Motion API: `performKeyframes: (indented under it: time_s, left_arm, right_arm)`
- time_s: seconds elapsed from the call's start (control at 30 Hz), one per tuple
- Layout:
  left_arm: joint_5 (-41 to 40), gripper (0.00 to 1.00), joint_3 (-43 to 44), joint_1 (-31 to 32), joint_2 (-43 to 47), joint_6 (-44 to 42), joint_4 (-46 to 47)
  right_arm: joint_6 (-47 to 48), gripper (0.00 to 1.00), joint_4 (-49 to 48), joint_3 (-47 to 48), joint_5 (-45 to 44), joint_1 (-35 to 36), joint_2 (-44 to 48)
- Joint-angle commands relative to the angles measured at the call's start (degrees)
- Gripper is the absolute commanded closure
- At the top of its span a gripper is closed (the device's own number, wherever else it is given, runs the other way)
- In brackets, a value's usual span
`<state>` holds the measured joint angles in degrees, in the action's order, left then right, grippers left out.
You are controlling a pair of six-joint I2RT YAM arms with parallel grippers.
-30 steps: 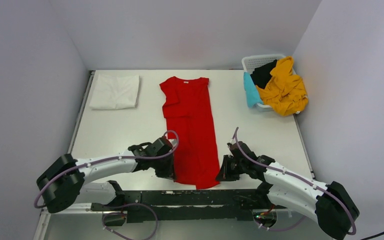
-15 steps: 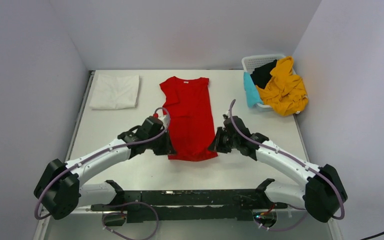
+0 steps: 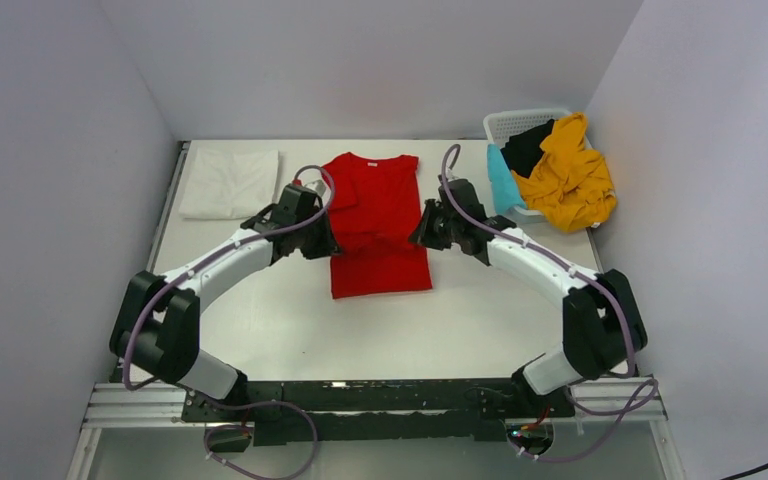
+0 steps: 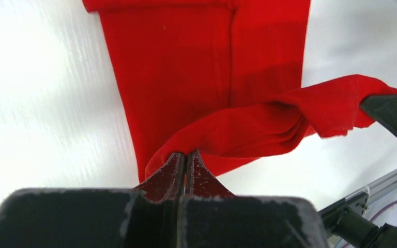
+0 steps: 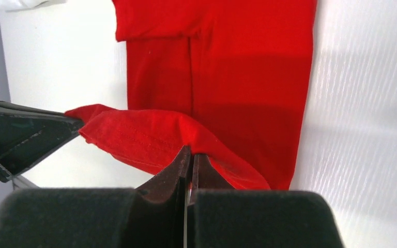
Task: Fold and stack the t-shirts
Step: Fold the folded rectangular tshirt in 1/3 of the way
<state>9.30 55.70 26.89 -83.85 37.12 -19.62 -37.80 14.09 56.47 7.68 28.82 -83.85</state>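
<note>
The red t-shirt (image 3: 379, 232) lies in the middle of the table, sides folded in, its bottom hem lifted and doubled over toward the collar. My left gripper (image 3: 328, 243) is shut on the hem's left corner, also shown in the left wrist view (image 4: 186, 155). My right gripper (image 3: 423, 236) is shut on the hem's right corner, also shown in the right wrist view (image 5: 190, 151). The hem (image 4: 269, 124) hangs stretched between them above the shirt's body (image 5: 238, 77). A folded white t-shirt (image 3: 230, 183) lies at the back left. Mustard-yellow (image 3: 567, 178), teal (image 3: 501, 182) and black (image 3: 528, 147) shirts fill the basket.
The white lattice basket (image 3: 513, 122) stands at the back right against the right wall. Grey walls enclose the table on three sides. Bare table (image 3: 260, 320) lies in front of the red shirt.
Both grippers have carried the red shirt's bottom hem from the near edge away toward the collar, so the shirt now lies about half as long. Both arms are stretched farther out.
</note>
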Motion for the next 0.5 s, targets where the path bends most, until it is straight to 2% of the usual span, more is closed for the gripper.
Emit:
performKeyframes:
  time_s: [0.0, 0.17, 0.27, 0.47]
  left_arm:
    - [0.1, 1.0, 4.8, -2.7, -4.0, -2.9, 0.3]
    - [0.2, 1.0, 10.0, -4.2, -9.8, -4.6, -0.5]
    - [1.7, 0.96, 13.3, -4.8, -14.0, -5.5, -1.0]
    - [1.1, 0.96, 18.9, -5.6, -21.6, -5.3, -2.6]
  right_arm:
    - [3.5, 1.0, -3.1, 4.4, -0.5, -1.2, -5.0]
    - [5.1, 1.0, -4.2, 7.7, -1.6, -2.5, -10.0]
    - [5.7, 1.0, -5.0, 9.3, -1.5, -3.4, -13.2]
    - [3.2, 0.99, -12.1, 10.4, 4.6, -6.1, -20.6]
